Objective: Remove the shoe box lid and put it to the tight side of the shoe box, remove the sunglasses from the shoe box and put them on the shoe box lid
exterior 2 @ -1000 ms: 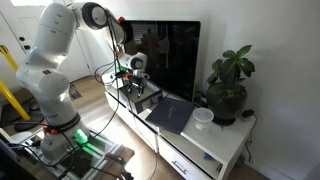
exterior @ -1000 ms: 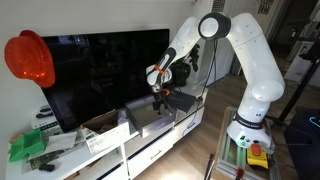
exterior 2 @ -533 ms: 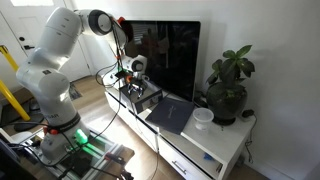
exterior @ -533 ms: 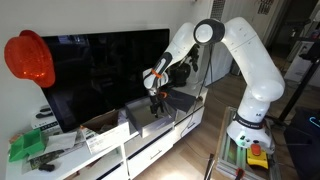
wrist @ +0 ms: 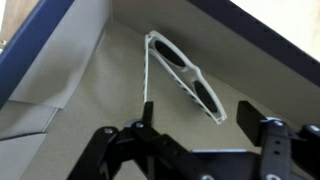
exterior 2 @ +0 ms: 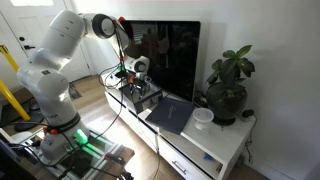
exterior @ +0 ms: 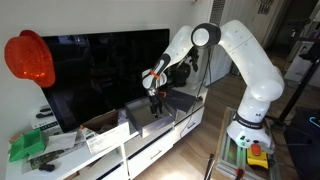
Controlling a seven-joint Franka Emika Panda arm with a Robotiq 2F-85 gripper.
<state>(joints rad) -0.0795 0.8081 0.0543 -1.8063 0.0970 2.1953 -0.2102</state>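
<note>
The shoe box (exterior: 150, 120) stands open on the white TV bench, dark outside and pale grey inside; it also shows in an exterior view (exterior 2: 143, 97). The black shoe box lid (exterior 2: 172, 114) lies flat beside it on the bench. White-framed sunglasses (wrist: 184, 77) with dark lenses lie on the box's grey floor (wrist: 90, 90). My gripper (wrist: 205, 125) is open and empty, with both fingers hanging just in front of the sunglasses. In both exterior views it (exterior: 155, 98) (exterior 2: 133, 83) hovers over the open box.
A large black TV (exterior: 105, 70) stands right behind the box. A tan open carton (exterior: 103, 130) with a white label sits beside it, and an orange helmet (exterior: 29, 58) is further along. A potted plant (exterior 2: 228, 88) and a white bowl (exterior 2: 203, 117) stand past the lid.
The arm has shifted slightly, bringing the gripper a little lower over the open box. The box, lid and sunglasses have not moved.
</note>
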